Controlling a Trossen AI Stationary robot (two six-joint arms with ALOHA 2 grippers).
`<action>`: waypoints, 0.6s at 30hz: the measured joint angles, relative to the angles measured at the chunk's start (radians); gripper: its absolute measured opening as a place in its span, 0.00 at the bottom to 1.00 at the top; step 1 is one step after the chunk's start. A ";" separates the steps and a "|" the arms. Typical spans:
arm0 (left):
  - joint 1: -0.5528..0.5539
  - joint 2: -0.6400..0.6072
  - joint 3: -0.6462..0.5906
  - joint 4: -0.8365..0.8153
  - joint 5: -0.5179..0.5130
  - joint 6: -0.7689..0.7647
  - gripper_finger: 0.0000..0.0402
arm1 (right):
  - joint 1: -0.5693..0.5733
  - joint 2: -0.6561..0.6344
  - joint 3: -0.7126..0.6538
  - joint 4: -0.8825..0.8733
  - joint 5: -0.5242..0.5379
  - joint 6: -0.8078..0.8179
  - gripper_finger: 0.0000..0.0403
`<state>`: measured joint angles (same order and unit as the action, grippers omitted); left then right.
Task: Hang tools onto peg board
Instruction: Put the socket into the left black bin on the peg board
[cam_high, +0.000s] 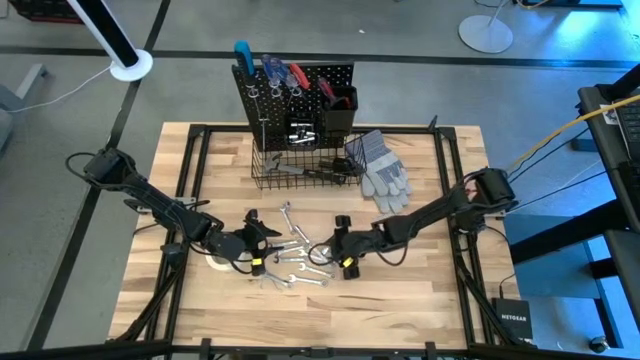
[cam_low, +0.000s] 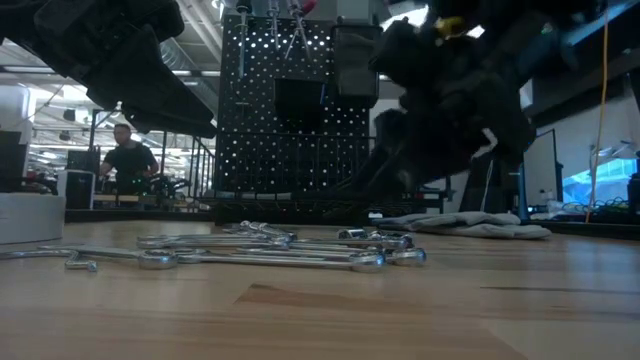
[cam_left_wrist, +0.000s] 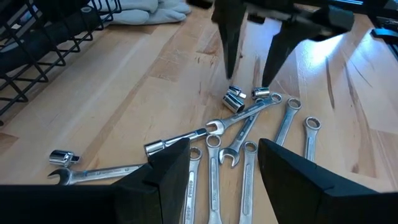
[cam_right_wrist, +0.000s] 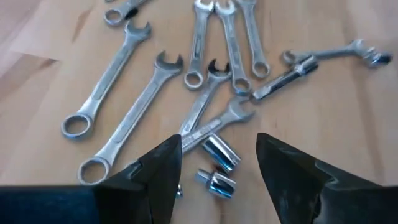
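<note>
Now | picking step: I am hovering my right claw (cam_right_wrist: 217, 165), open and empty, over two sockets (cam_right_wrist: 217, 152) among wrenches (cam_high: 292, 258) | left claw (cam_left_wrist: 224, 168) open too | next: I am lowering, pinching one.

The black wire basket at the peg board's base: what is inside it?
Inside the wire basket, dark tools and something silver lie on its floor. Which tools they are cannot be told; the wires partly cover them.

Grey work gloves (cam_high: 383, 172) lie on the wooden table (cam_high: 440, 290); a person (cam_low: 129, 160) stands beyond.
</note>
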<state>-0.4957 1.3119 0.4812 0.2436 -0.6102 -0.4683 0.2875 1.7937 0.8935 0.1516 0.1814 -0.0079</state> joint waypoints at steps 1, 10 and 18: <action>0.000 0.000 0.000 0.000 0.000 -0.001 0.45 | -0.009 0.013 0.006 -0.002 -0.013 0.000 0.53; 0.000 0.000 0.000 0.000 0.000 0.000 0.45 | -0.082 0.061 0.053 -0.033 -0.125 0.003 0.53; 0.000 0.000 0.000 -0.001 0.000 0.000 0.45 | -0.087 0.133 0.066 -0.044 -0.184 0.004 0.53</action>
<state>-0.4957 1.3117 0.4812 0.2427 -0.6102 -0.4686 0.2008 1.9267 0.9600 0.1071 -0.0028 -0.0040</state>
